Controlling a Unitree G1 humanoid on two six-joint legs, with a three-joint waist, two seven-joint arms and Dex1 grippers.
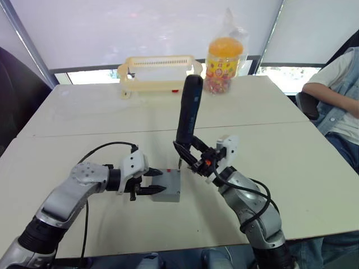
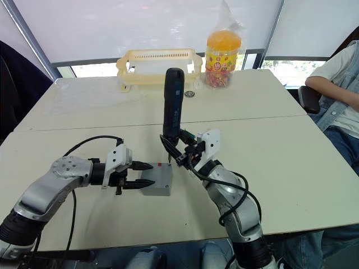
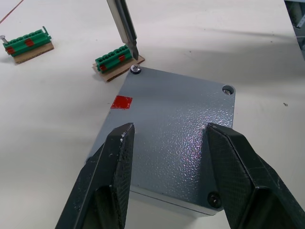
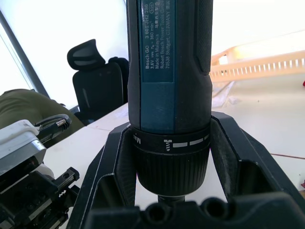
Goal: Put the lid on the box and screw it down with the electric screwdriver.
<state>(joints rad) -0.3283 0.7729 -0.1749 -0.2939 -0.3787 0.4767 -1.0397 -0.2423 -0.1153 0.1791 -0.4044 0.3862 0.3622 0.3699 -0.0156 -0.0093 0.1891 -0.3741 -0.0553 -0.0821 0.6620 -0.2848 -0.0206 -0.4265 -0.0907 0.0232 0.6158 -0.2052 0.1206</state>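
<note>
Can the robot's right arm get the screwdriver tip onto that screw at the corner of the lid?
Probably yes. The right gripper holds the electric screwdriver upright, its bit hanging just beside the screw. The left gripper straddles the left end of the lid, leaving that corner free.

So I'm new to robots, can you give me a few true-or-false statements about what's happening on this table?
1. The right tool holds the electric screwdriver upright. True.
2. The lid is already lying on the box. True.
3. The left tool is clamped shut around the screwdriver. False: it is open, its fingers over the lid.
4. The screwdriver's bit is over the lid's centre. False: it is near a corner screw.
5. The yellow basket sits on the box. False: it stands at the table's far side.
</note>
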